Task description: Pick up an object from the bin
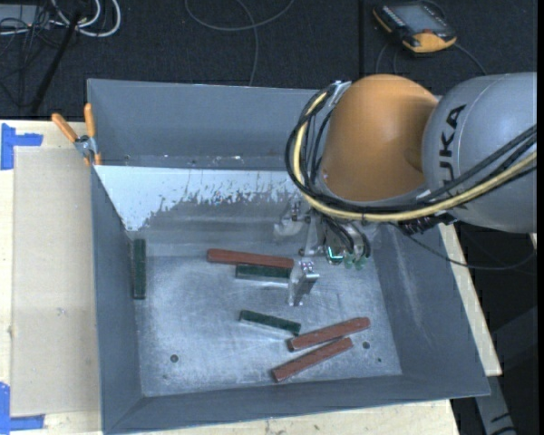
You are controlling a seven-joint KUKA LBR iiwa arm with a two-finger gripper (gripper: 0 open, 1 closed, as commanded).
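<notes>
My gripper [301, 288] hangs over the middle of the bin, its metal fingers pointing down beside the right end of a dark green bar [258, 272]. Touching that bar's far side lies a reddish-brown bar [247, 258]. Nearer the front lies another dark green bar [268, 321], a little left of and below the fingertips. I see nothing between the fingers.
Two reddish-brown bars [328, 333] [312, 359] lie side by side at the front right of the bin. A dark green bar [139, 267] stands along the left wall. The arm's orange cover and cables hang over the bin's back right.
</notes>
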